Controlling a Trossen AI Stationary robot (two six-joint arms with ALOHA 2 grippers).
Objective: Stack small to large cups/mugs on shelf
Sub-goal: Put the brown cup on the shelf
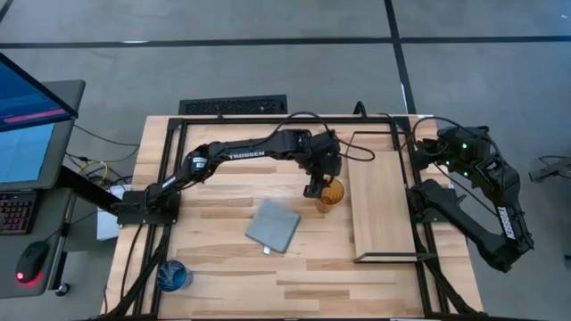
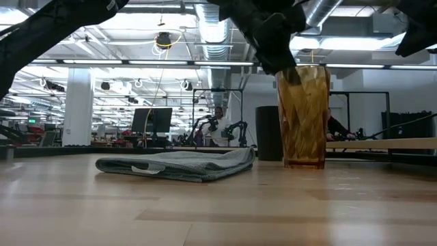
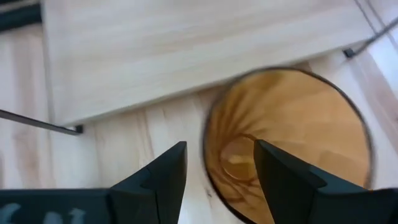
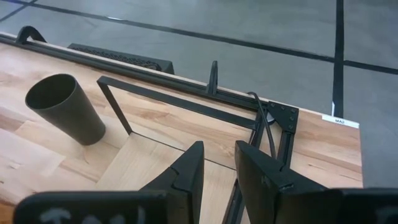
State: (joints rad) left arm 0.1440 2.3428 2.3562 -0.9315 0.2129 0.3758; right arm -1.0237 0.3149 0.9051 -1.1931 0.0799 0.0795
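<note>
Left gripper [image 3: 214, 177] open, straddling the near rim of the amber tumbler [image 1: 331, 193], one finger inside, one outside. Tumbler upright on the table, long axis vertical, mouth up, just beside the shelf [image 1: 379, 201]. Left arm nearer. Right gripper [image 4: 216, 168] parted, empty, above the shelf's far corner near the black cup [image 4: 64, 109].

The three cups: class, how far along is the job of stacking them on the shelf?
Done: nothing; the shelf is bare. In hand: the left gripper, fingers open, straddles the amber tumbler's rim. Left: black cup, blue cup and nesting. The right gripper waits at the shelf's far end.
</note>
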